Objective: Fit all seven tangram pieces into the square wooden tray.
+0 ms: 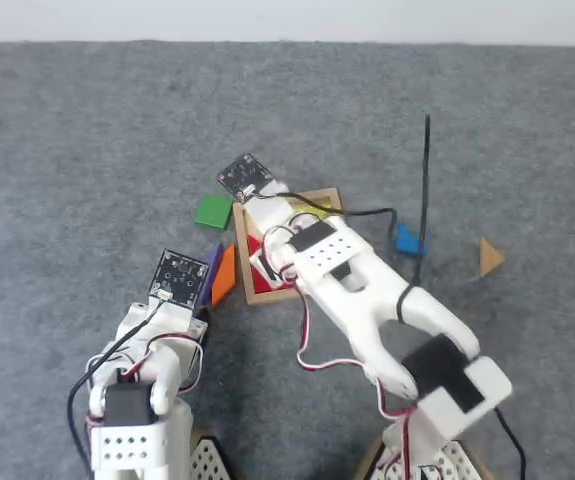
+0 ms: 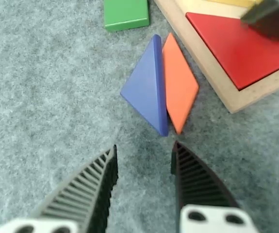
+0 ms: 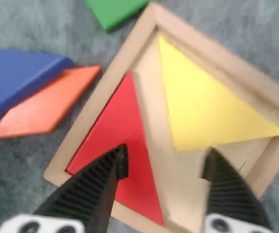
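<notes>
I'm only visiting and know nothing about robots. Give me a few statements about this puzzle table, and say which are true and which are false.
1. The red triangle piece lies inside the square wooden tray. True.
2. The yellow triangle piece lies outside the tray. False: it lies in the tray, next to the red one.
3. The blue triangle piece and the orange parallelogram piece lie touching, outside the tray. True.
4. The left claw is shut on the blue triangle piece. False: it is open and holds nothing.
5. The green square piece sits in the tray. False: it lies on the grey carpet outside it.
</notes>
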